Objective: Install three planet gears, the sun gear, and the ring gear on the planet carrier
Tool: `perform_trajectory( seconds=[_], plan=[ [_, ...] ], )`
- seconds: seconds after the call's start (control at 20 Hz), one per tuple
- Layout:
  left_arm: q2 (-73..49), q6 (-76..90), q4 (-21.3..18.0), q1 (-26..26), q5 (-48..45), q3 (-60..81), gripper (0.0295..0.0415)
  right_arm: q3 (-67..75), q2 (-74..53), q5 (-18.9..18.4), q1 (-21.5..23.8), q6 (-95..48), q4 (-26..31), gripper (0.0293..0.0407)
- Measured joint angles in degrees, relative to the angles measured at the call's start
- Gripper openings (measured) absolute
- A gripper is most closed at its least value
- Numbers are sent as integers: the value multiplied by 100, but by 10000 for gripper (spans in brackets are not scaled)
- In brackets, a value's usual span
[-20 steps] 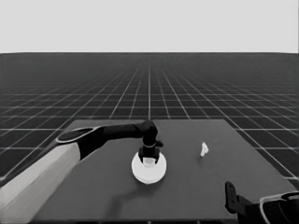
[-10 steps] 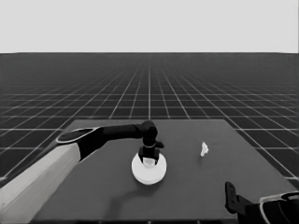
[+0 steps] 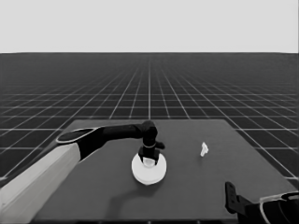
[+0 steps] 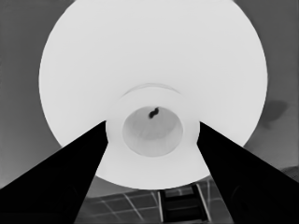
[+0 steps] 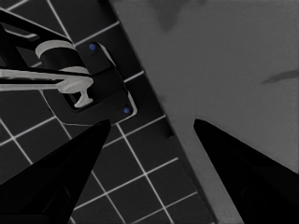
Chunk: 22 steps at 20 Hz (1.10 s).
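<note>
Currently, stage of task: near the end, judging by the one white disc left mid-worktop and no loose gears in sight.
Left gripper [image 3: 148, 161]: down over the middle of the larger round part, one finger on each side of its raised hub.
Left gripper state: pinching the hub, pads pressed against its sides, as seen in the left wrist view.
Larger round part [image 3: 148, 169]: the ring gear, lying flat near the centre of the worktop [image 3: 196, 191]; fills most of the left wrist view, with a small dark mark inside the hub bore.
Reason for the hold: a central grasp on the hub probably keeps the disc level and centred while seating over what lies beneath.
Smaller round part and gears: not visible; presumably hidden under the larger disc, cannot confirm.
Seating: cannot tell whether the disc is fully down or slightly proud.
Thin white piece [image 3: 204, 149]: alone on the worktop, well apart to the right of the disc, untouched.
Right gripper [image 5: 149, 140]: parked at the near right corner of the worktop, fingers spread, holding nothing; wrist view only of the worktop edge, floor grid and dark machinery [image 5: 88, 88] with small blue lights.
Next, as a judgement: press or settle, then release straight upward to avoid dragging the disc.
</note>
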Motion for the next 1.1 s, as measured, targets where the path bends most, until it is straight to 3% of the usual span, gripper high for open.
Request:
perform_trajectory(
  seconds=[1.1],
  plan=[
    [-1, 1100, 1, 2, 0, -1, 348, 0, 0, 0, 0, 0, 0, 385]
  ],
)
